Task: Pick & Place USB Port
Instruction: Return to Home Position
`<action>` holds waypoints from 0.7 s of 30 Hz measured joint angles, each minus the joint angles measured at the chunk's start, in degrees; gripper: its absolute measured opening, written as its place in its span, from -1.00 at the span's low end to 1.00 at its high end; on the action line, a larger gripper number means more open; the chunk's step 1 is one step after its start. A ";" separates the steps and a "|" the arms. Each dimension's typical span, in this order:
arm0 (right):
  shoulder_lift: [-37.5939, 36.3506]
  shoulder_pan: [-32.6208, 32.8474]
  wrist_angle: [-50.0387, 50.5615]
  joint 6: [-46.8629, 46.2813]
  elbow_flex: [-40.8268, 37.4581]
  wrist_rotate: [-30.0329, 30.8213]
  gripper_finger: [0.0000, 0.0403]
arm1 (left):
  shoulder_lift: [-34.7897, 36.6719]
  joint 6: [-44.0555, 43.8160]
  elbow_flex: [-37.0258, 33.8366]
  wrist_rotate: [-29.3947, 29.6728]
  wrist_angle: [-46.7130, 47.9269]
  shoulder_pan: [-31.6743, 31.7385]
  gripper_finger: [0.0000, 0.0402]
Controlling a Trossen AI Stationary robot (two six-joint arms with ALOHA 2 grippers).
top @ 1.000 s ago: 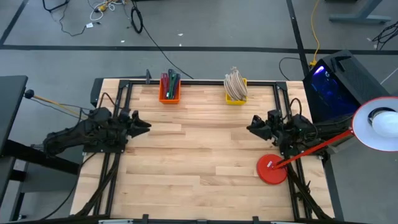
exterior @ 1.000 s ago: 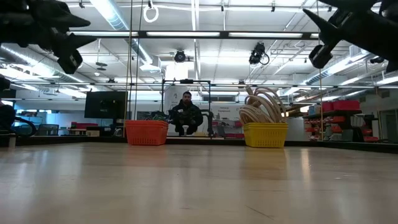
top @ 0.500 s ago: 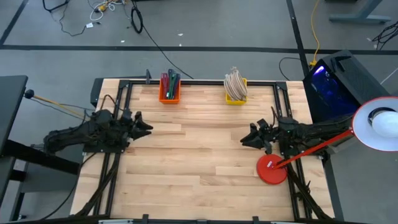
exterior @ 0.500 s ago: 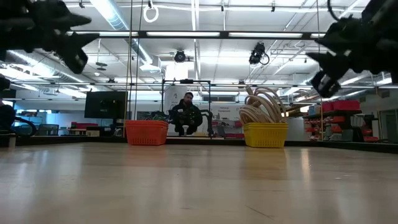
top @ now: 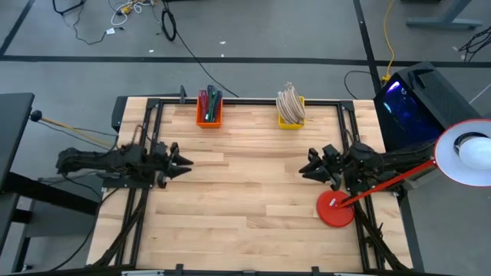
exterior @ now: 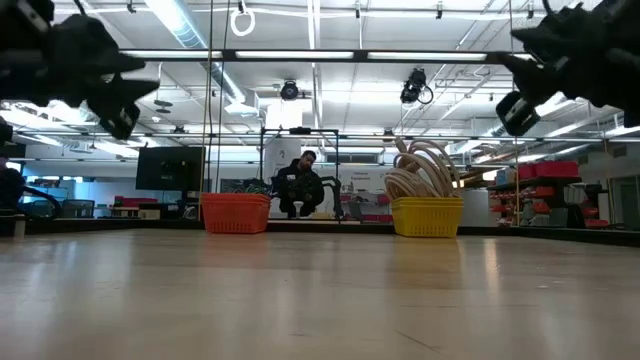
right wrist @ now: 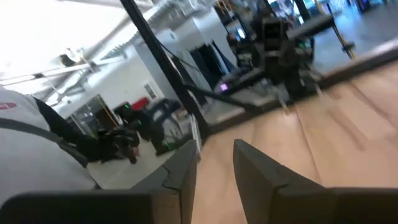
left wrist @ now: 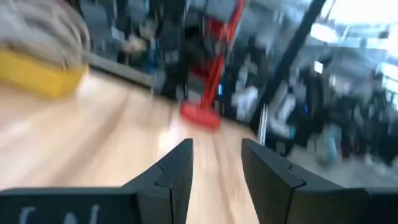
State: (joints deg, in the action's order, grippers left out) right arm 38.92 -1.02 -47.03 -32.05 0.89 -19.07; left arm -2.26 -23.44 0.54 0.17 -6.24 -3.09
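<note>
Two arms, both empty, nothing fancy going on. Closest to the front edge of the worktop, over on the right side, sits a round red lamp base. Its stem slants off past the right edge to a white lamp head.

About halfway back, the right end effector hangs just behind that base and points in toward the middle. The wrist view shows its fingers slightly parted with only bare wood showing in the gap, so it's got hold of nothing. Across from it, well apart, the left end effector sits over the left side and also points inward. Its fingers are spread a bit wider, and again there's nothing between them. From the low view, both are up off the surface.

At the far edge there are two bins side by side with a gap between them. The orange bin is left of centre, with the green charger cable standing up in it next to something red. The yellow bin is right of centre and holds the coiled brown HDMI cable, whose loops poke well above the rim.

Way past the worktop, a person crouches in the room, showing between the two bins in the low view.
</note>
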 joint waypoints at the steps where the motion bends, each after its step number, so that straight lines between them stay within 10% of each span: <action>1: 0.00 0.00 1.34 -0.01 0.00 0.00 -0.48 | 0.00 0.04 0.00 -0.71 2.54 -0.20 -0.29; 21: -7.75 0.07 14.68 0.02 -0.04 0.13 -0.48 | -1.09 -1.09 0.02 -2.48 3.20 -0.48 -0.29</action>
State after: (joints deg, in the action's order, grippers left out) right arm 31.17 -0.95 -32.35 -32.03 0.85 -18.94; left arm -3.36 -24.53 0.56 -2.31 -3.05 -3.57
